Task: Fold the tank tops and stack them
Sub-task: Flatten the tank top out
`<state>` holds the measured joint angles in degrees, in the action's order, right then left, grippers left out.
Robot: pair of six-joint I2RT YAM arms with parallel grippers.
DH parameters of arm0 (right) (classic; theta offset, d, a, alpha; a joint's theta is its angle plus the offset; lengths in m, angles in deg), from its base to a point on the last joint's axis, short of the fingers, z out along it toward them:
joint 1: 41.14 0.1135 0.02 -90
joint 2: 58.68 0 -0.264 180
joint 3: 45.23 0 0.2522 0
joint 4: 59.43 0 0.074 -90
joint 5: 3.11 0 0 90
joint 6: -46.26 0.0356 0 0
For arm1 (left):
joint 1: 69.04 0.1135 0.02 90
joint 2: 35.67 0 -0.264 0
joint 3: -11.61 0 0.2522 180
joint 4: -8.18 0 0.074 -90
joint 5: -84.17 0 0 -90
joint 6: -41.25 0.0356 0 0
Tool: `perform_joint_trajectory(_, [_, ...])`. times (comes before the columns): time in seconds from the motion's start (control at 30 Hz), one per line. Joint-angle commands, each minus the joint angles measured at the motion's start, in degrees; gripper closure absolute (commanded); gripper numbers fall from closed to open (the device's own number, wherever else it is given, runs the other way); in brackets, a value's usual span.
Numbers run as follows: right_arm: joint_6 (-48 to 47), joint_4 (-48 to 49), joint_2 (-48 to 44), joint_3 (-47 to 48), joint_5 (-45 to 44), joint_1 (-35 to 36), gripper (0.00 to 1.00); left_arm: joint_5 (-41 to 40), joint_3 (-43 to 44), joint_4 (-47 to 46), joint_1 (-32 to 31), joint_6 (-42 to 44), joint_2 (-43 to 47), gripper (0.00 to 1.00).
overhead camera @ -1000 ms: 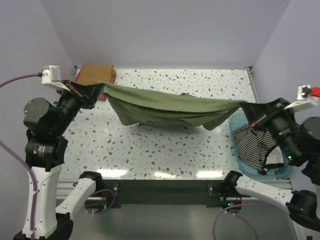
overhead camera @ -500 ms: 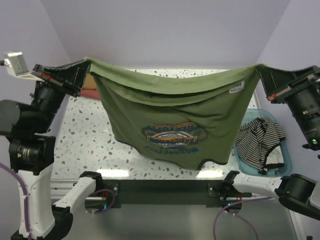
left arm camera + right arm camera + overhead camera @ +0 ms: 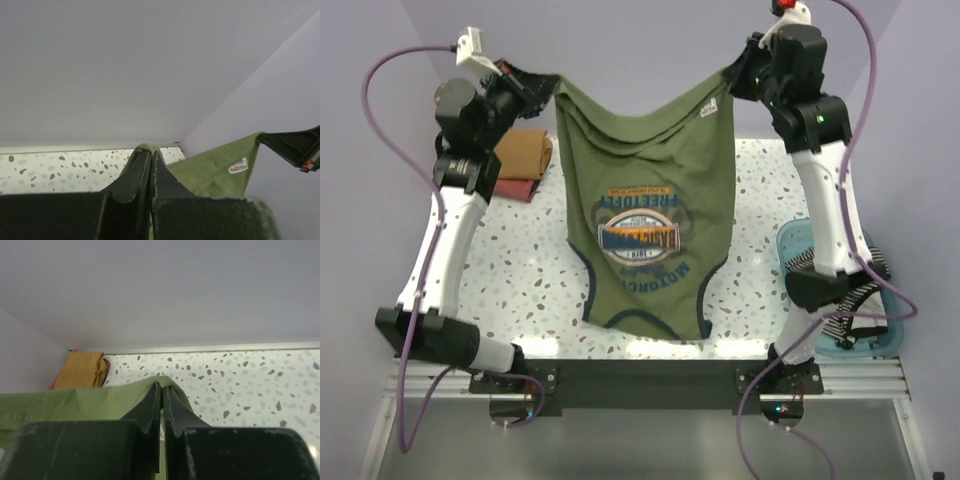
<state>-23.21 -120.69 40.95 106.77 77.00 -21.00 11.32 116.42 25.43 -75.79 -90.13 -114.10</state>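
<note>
The blue basket [image 3: 865, 348] held the striped tank top [image 3: 868, 285]; left of it, the left gripper [image 3: 548, 85] and right gripper [image 3: 732, 75] clamped the olive tank top [image 3: 645, 190].

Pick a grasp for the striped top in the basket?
Probably from straight above: the striped top lies crumpled inside the blue basket, whose walls block side approaches. Pinch a raised fold; the right arm hides most of it.

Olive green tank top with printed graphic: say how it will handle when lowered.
Probably floppy: the olive green tank top sags between the left gripper and right gripper. Likely light, since two pinched edges carry it. Its hanging end may bunch on the speckled table.
</note>
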Motion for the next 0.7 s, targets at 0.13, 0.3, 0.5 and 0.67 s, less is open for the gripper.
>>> perform_joint_trajectory(0.13, [8.0, 19.9, 12.1, 13.3, 20.2, -9.9, 1.0, 3.7, 26.7, -16.5, 1.6, 1.0, -21.1, 1.0])
perform_joint_trajectory(0.3, [9.8, 35.0, 8.2, 10.9, 18.7, -13.3, 1.0, 4.6, 50.6, -20.1, 2.3, 0.3, -32.4, 1.0])
perform_joint_trajectory(0.5, [7.3, 35.1, 3.2, 3.4, 18.1, -14.3, 1.0, 4.1, 34.5, -28.5, 4.5, 2.5, -22.7, 1.0])
perform_joint_trajectory(0.67, [8.6, 38.3, -4.9, -21.9, 20.3, -14.4, 1.0, 7.5, 12.1, -33.4, 4.8, 0.8, -16.0, 1.0])
